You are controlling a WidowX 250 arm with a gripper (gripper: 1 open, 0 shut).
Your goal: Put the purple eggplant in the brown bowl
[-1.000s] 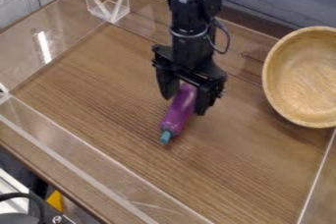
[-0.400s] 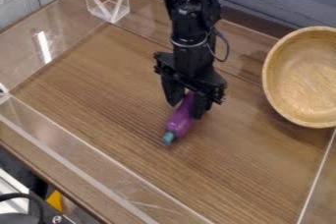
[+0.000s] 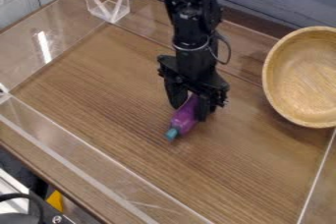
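From the one camera view, my tool (image 3: 195, 102) hangs straight down at the middle of the table (image 3: 105, 90), its black fingers spread wide and straddling the upper end of the eggplant (image 3: 184, 120). I cannot tell whether the fingers touch it; nothing shows them gripping it.

The eggplant is small, glossy and purple, elongated, with a teal-green stem cap at its lower end pointing toward about 7 o'clock. It lies on the table just below my tool, its upper part hidden between the fingers.

The table is brown wood-grain, matte, with streaks running diagonally. Clear plastic walls (image 3: 53, 31) ring it, catching glare at 10 o'clock, and a small clear folded stand (image 3: 108, 5) sits at about 11 o'clock.

The bowl (image 3: 278, 81) sits at 3 o'clock from my tool, well apart from the eggplant. It is round, light tan wood with visible grain, a thick rim and a shallow hollow, partly cut by the right edge. Its hollow holds nothing visible.
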